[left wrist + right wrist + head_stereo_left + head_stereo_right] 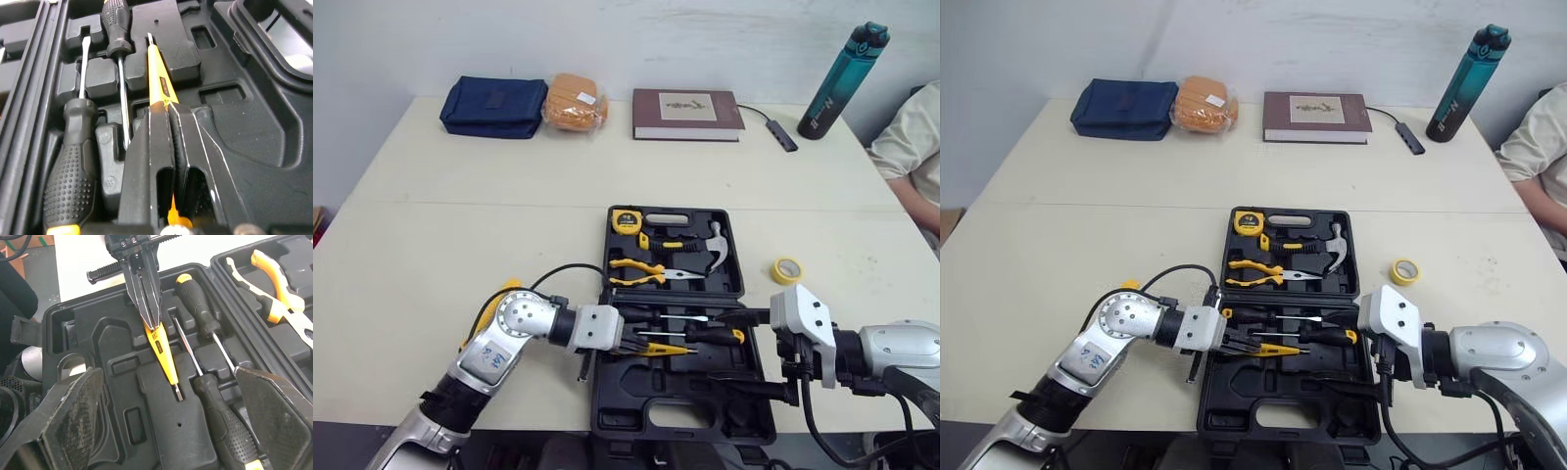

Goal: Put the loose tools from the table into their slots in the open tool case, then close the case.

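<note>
Open black plastic tool case (680, 392), yellow tape measure (626, 221), yellow-handled pliers (641, 271) and steel hammer (710, 250) slotted in far half, two black-handled screwdrivers (198, 298) in near half, left gripper (152, 323) clamped on slim yellow screwdriver (164, 352) beside them, right gripper (749, 352) spread wide, empty

Likely an office or lab: pale table (460, 225) by a white wall (607, 39), with book (686, 114) and water bottle (842, 83).

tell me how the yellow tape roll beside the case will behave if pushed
The yellow tape roll lies flat on the table, so a push would probably slide it rather than roll it. It is a thin hollow ring, so likely light. Tipped onto its edge, it could roll away.
</note>
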Robot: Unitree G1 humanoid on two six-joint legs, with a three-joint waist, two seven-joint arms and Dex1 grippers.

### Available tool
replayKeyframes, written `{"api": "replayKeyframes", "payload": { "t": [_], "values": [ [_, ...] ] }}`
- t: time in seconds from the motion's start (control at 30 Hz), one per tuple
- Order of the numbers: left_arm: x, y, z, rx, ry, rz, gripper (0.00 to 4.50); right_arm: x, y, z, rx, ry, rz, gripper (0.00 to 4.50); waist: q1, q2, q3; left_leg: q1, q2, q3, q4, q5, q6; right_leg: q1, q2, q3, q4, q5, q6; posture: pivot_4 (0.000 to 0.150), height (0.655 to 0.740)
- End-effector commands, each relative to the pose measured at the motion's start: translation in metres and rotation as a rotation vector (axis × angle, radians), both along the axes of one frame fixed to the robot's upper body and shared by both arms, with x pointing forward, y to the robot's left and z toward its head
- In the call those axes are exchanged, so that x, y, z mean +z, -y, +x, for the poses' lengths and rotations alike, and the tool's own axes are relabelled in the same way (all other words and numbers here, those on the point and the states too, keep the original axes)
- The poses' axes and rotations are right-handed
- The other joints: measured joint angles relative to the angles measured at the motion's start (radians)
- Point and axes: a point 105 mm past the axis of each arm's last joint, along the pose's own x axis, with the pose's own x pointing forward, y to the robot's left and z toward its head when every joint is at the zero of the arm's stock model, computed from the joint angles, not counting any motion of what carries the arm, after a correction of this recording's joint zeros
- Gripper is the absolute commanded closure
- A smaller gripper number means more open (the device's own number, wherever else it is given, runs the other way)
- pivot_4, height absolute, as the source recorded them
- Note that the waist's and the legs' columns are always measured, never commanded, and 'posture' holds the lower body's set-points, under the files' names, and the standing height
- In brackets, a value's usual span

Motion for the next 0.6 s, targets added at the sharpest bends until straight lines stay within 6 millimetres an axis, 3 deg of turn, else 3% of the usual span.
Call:
{"api": "replayKeyframes", "payload": {
  "t": [0.03, 0.5, 0.6],
  "values": [
    [-0.038, -0.018, -0.001, 0.093, -0.1, 0.189, 4.48, 0.001, -0.004, -0.003, 0.018, 0.007, 0.01, 0.0, 0.0, -0.001, -0.003, 0.0, 0.0, 0.0, 0.0, 0.0, 0.0, 0.001, 0.0, 0.0, 0.0, 0.0, 0.0, 0.15, 0.74],
    [-0.055, -0.034, 0.001, 0.19, -0.171, 0.324, 4.48, 0.002, -0.005, -0.002, 0.007, 0.016, 0.017, 0.0, -0.001, -0.001, -0.021, 0.005, 0.0, -0.001, -0.001, -0.001, 0.001, 0.006, 0.0, 0.0, -0.002, 0.0, 0.0, 0.15, 0.74],
    [-0.053, -0.038, -0.001, 0.19, -0.192, 0.337, 4.48, 0.002, -0.005, -0.001, 0.005, 0.018, 0.019, 0.0, -0.003, -0.003, -0.023, 0.015, 0.0, 0.0, -0.011, -0.003, 0.005, 0.02, 0.0, 0.0, -0.007, 0.0, -0.001, 0.15, 0.74]
  ]
}}
